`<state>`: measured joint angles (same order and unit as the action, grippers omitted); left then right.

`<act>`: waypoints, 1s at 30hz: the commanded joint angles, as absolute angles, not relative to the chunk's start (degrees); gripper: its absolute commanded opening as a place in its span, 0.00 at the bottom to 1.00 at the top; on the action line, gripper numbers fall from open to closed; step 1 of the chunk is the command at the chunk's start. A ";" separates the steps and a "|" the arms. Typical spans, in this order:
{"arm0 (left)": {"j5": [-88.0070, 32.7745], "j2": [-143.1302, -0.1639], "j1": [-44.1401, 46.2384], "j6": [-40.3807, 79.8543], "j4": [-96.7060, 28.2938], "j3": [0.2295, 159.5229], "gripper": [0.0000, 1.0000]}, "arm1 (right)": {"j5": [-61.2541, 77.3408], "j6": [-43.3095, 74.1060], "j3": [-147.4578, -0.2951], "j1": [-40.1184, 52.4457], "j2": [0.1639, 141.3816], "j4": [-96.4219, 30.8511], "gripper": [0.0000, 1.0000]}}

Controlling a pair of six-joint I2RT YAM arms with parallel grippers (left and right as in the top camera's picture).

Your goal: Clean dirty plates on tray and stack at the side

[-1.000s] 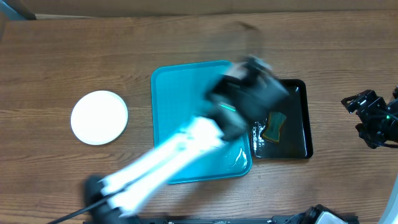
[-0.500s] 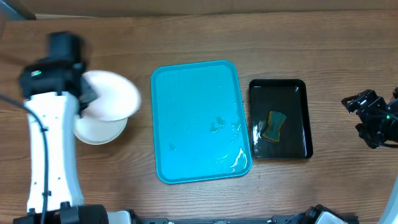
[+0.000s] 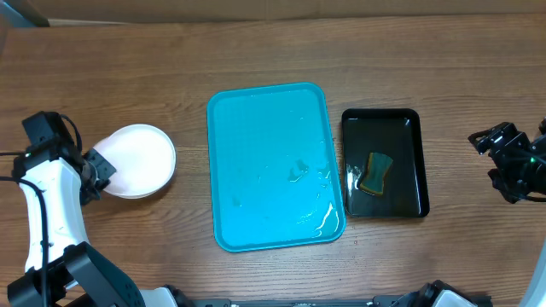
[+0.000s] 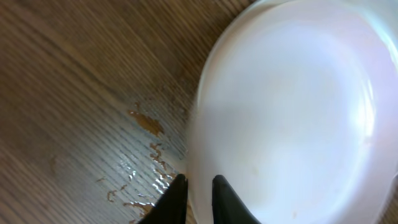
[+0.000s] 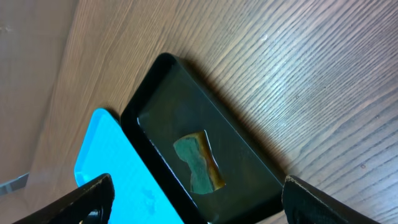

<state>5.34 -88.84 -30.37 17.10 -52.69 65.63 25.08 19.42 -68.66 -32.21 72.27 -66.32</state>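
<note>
Left claw [image 4: 196, 198]: just opening at the near rim of the top plate [image 3: 135, 153], one finger on each side of the edge.
Top plate: plain white, lying on a lower plate [image 3: 132, 194] whose edge shows beneath it. How many plates are under it cannot be told.
Tray [image 3: 256, 119]: beyond the plates from the left claw and well apart from it. It holds a sheen of water [image 3: 320, 217].
Right claw [image 5: 197, 186]: released, fingers spread wide.
Black tray [image 5: 155, 99]: ahead of the right claw, beside the tray. It holds a green sponge [image 5: 199, 165].
Bench [image 4: 74, 93]: wet streaks and a brownish smear [image 4: 146, 121] just beside the left claw.
</note>
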 commanded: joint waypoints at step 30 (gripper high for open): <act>-6.76 -56.18 6.00 10.98 -88.27 99.37 1.00 | 30.96 4.69 -76.49 14.72 53.63 -64.93 1.00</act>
